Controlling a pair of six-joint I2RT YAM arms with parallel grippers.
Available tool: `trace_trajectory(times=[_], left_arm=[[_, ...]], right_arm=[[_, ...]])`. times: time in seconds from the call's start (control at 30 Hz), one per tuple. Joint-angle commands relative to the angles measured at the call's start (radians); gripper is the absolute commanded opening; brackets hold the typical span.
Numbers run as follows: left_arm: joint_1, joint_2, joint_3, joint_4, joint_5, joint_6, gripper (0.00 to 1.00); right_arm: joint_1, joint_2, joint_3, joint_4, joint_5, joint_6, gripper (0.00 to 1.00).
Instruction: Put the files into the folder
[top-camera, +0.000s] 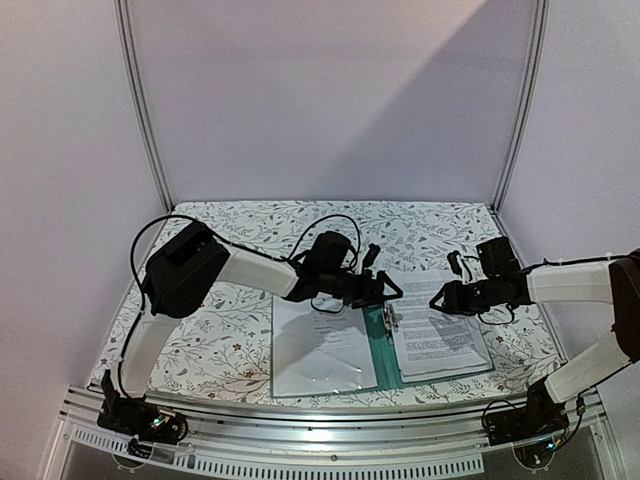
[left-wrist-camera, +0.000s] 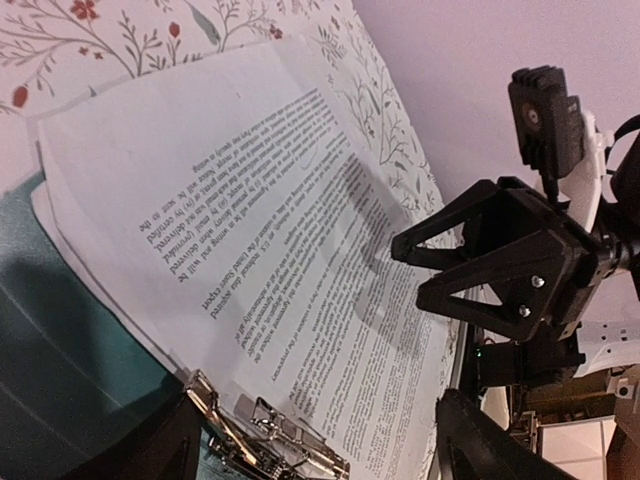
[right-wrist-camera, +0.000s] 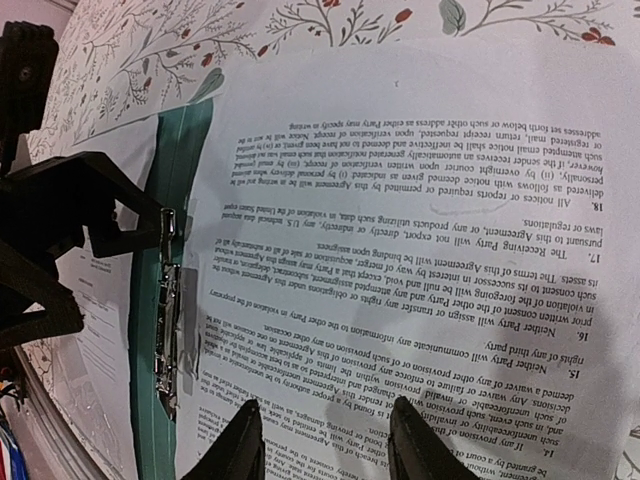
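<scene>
The teal folder (top-camera: 384, 350) lies open on the table, with its silver clip (top-camera: 389, 318) along the spine. The printed files (top-camera: 437, 332) lie flat on its right half, their left edge at the clip. A glossy white sheet (top-camera: 320, 350) covers the left half. My left gripper (top-camera: 386, 289) is open just above the far end of the clip; in the left wrist view (left-wrist-camera: 318, 420) the clip (left-wrist-camera: 262, 437) and files (left-wrist-camera: 250, 230) lie between its fingers. My right gripper (top-camera: 446, 298) is open and empty low over the files (right-wrist-camera: 400, 250), beside the clip (right-wrist-camera: 168, 320).
A floral tablecloth (top-camera: 220, 340) covers the table. White walls with metal posts (top-camera: 145, 110) enclose the back and sides. An aluminium rail (top-camera: 320, 425) runs along the front edge. The two grippers face each other closely over the folder's far end.
</scene>
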Motion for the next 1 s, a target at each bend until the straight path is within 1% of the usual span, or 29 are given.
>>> trace_trajectory(times=[0.0,0.2,0.5,0.67,0.8,0.97], left_arm=[[0.009,0.024,-0.006,0.106,0.05,-0.043,0.79],[0.01,0.007,-0.042,0.165,0.053,-0.075,0.76],[0.004,-0.01,-0.072,0.25,0.096,-0.124,0.71],[-0.016,-0.046,-0.088,0.233,0.095,-0.123,0.71],[-0.039,-0.097,-0.143,0.229,0.09,-0.123,0.72],[-0.076,-0.158,-0.17,0.173,0.092,-0.055,0.73]], right_arm=[[0.004,0.017,-0.011,-0.01,-0.007,-0.004,0.42],[0.004,0.021,-0.011,-0.007,-0.008,-0.004,0.42],[0.003,0.021,-0.011,-0.011,-0.006,-0.004,0.43],[0.003,0.019,-0.011,-0.014,-0.005,-0.004,0.43],[0.004,0.017,-0.011,-0.016,-0.001,-0.006,0.43],[0.004,0.019,-0.013,-0.009,-0.004,-0.007,0.44]])
